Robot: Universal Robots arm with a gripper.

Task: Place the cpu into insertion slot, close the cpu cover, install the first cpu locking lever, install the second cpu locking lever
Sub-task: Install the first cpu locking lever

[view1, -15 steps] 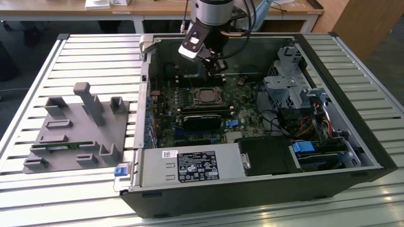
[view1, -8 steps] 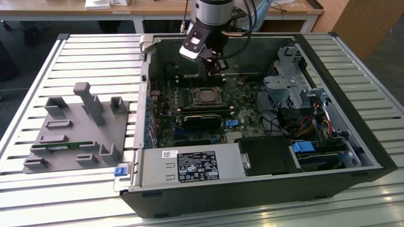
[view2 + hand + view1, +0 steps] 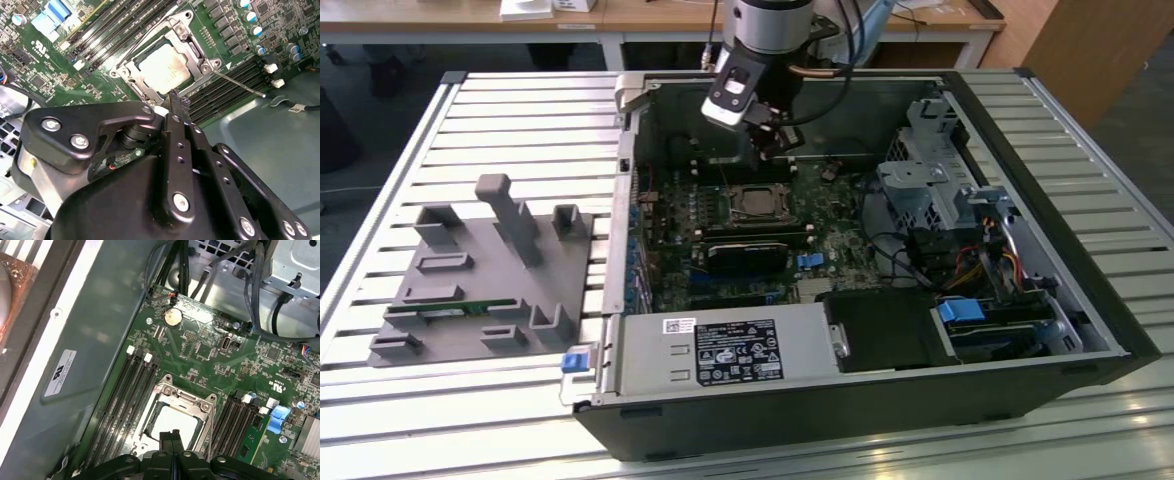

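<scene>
Hand [image 3: 176,96] closed near cpu [image 3: 162,67] — cpu cover [image 3: 192,47] down

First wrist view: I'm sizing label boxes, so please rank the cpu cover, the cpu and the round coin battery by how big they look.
1. cpu cover, framing the chip.
2. cpu, partly hidden behind the tool.
3. coin battery, clearly the smallest.

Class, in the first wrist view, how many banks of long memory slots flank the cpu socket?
2: one bank between the cpu cover and the case wall, another bank on the cover's opposite side. The claw may hide more.
</scene>
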